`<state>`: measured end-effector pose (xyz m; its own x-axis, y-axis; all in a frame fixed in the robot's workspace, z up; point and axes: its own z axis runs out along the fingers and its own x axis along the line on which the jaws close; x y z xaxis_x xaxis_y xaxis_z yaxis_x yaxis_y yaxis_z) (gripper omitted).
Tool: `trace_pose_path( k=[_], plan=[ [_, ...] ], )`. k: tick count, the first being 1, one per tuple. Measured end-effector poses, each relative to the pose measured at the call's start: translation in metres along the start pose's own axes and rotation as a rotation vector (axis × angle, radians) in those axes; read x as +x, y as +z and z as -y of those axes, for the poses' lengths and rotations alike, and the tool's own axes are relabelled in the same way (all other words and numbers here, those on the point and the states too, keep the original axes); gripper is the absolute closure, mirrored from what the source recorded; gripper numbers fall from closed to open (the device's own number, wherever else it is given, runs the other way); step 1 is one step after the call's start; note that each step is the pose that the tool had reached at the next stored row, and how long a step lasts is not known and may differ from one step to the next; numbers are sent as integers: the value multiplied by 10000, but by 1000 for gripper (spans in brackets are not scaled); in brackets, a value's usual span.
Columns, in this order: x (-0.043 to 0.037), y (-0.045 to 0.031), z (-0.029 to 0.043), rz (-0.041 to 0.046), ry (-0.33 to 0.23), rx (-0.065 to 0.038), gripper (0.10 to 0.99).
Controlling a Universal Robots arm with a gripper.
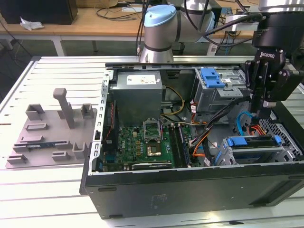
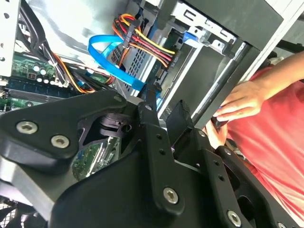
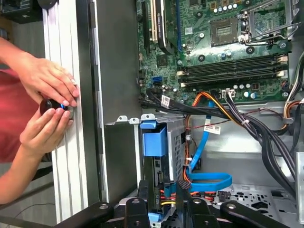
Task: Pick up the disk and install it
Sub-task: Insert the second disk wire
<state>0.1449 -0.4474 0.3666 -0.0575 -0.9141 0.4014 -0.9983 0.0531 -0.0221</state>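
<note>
**Gripper down at the drive cage, disk seated between blue rails**

Gripper (image 1: 262, 114) hangs inside the open computer case (image 1: 190, 190), fingers (image 3: 142, 199) apart with a narrow gap, clear of the disk (image 3: 159, 166), nothing clamped that I can tell. Disk stands on edge in the drive cage (image 1: 256, 152), directly ahead of the fingertips, blue rail (image 3: 154, 140) on its end; looks placed so jaws can reach its edges. Blue data cable (image 2: 111, 59) and red-yellow power wires (image 2: 147, 47) crowd just beside the fingers. A person's hands (image 3: 47, 104) work a small black object outside the case wall, well apart from the fingers
</note>
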Motion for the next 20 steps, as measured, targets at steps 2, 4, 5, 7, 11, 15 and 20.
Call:
trace_pose_path(
  k=[2,4,5,7,11,15,20],
  plan=[
    [34,14,1,390,13,7,722],
    [45,20,3,623,24,23,722],
    [58,25,4,730,25,20,722],
    [90,39,5,765,27,17,722],
    [122,54,7,770,24,7,722],
    [126,55,19,767,18,-33,722],
    [136,61,62,775,-37,-177,722]
  ],
)
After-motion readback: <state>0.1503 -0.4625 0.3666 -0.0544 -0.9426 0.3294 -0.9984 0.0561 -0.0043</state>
